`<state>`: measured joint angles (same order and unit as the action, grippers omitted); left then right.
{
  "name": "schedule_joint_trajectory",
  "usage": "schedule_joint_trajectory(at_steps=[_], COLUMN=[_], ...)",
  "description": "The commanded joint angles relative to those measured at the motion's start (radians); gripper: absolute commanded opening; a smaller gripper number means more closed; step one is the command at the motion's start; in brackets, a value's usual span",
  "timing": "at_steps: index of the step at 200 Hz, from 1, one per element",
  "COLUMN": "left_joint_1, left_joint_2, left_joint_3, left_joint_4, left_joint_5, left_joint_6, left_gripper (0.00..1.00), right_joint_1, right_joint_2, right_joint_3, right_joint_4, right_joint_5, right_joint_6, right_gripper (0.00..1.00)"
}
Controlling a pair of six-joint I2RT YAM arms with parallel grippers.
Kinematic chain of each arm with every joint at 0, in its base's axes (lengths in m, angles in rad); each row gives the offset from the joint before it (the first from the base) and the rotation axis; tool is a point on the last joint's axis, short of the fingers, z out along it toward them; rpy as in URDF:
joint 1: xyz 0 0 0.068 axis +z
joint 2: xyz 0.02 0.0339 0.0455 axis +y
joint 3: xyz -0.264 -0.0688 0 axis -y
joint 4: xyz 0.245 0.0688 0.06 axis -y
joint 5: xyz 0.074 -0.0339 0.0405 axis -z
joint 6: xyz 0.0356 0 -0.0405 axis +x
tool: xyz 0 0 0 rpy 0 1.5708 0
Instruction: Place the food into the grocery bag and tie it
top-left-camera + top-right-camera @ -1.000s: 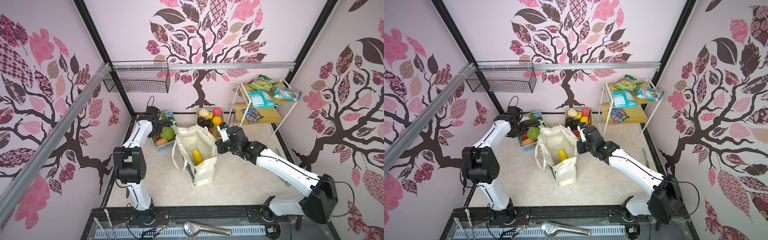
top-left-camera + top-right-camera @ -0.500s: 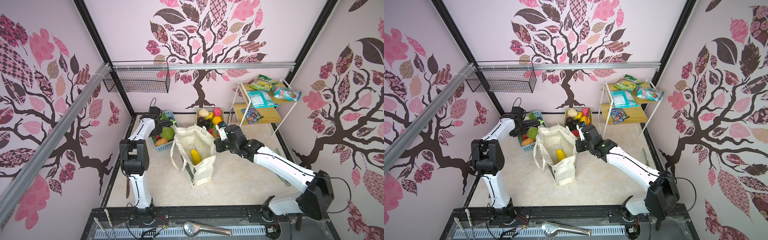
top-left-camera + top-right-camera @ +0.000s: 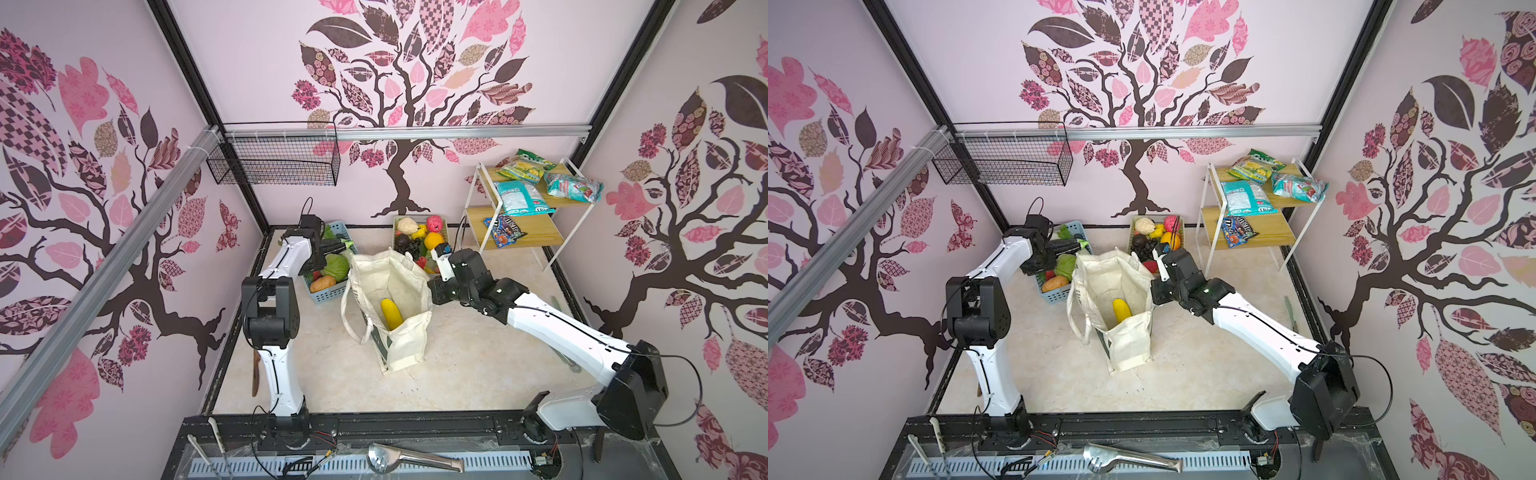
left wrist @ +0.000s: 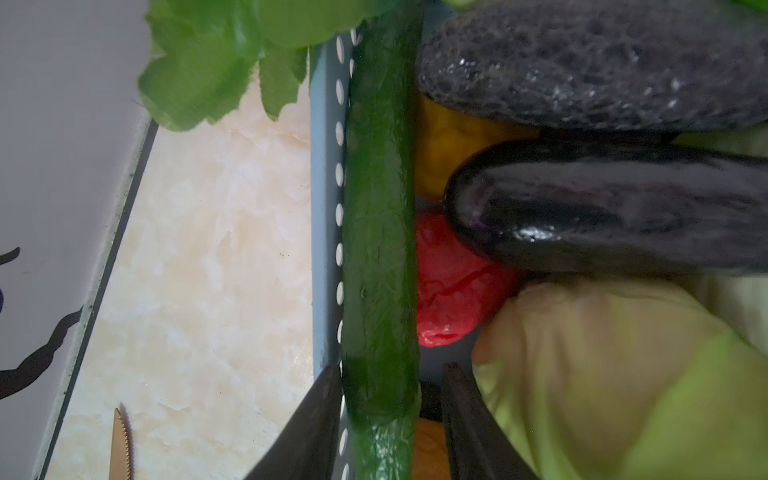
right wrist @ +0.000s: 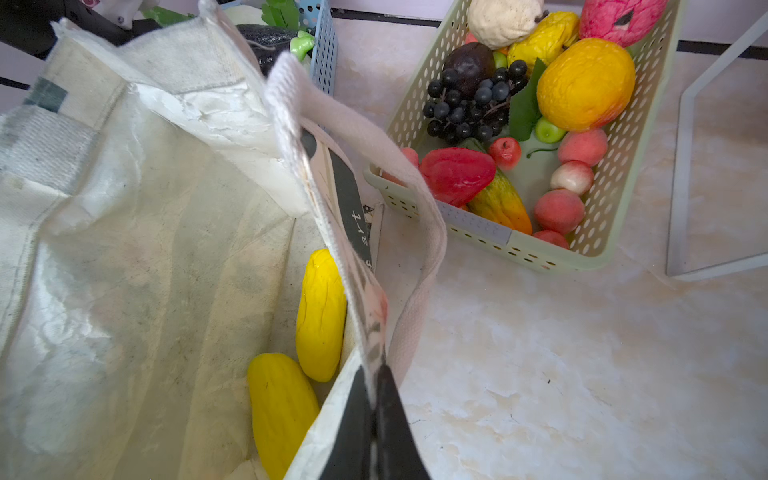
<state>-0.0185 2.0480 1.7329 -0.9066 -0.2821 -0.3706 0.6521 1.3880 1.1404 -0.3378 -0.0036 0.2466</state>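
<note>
The right gripper (image 5: 374,370) is pinching the rim of the boxy cream canvas grocery bag (image 3: 405,345) on its own side. Its jaws are pressing flat together on the fabric, just beside a long cream strap handle (image 5: 415,232). The bag is standing upright with its mouth gaping on the pale marble-patterned floor (image 3: 478,374), between a blue plastic lattice basket (image 3: 328,293) and a pale green plastic lattice basket (image 5: 552,259) of toy fruit. Two yellow oblong toy fruits (image 5: 320,316) are lying at the bottom of the bag, touching each other.

On the far side of the bag, the left gripper (image 4: 390,370) is reaching into the blue basket. Its jaws are standing partly apart and straddling one end of a long green toy cucumber (image 4: 380,208) lying along the basket's wall. A gap is showing between the cucumber and one finger (image 4: 469,424), so nothing is being gripped. A dark purple toy aubergine (image 4: 602,216), a red toy vegetable (image 4: 449,282) and a pale green toy cabbage (image 4: 602,374) are crowding beside the cucumber.
</note>
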Motion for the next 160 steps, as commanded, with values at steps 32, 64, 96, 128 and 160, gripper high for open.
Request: schedule_joint_trajectory(at_steps=[32, 64, 96, 128, 160], left_joint_1=[-0.013, -0.012, -0.012, -0.012, -0.012], left_joint_2=[0.013, 0.045, 0.053, 0.051, 0.044], left_joint_3=[-0.009, 0.001, 0.013, 0.017, 0.022], left_joint_4=[-0.009, -0.004, 0.005, 0.022, 0.016], left_joint_5=[-0.025, -0.023, -0.026, -0.033, -0.046], left_joint_6=[-0.046, -0.074, -0.096, -0.094, -0.086], left_gripper=[0.45, 0.45, 0.44, 0.38, 0.31], right_joint_1=[-0.004, -0.003, -0.003, -0.004, -0.004], right_joint_2=[0.028, 0.022, 0.015, 0.014, 0.016], right_joint_3=[0.058, 0.056, 0.055, 0.059, 0.061], right_joint_4=[-0.022, -0.031, -0.035, -0.037, -0.035], right_joint_5=[0.009, 0.022, 0.025, 0.028, 0.024], right_joint_6=[-0.014, -0.018, -0.02, -0.02, -0.018], right_gripper=[0.0, 0.0, 0.0, 0.0, 0.0])
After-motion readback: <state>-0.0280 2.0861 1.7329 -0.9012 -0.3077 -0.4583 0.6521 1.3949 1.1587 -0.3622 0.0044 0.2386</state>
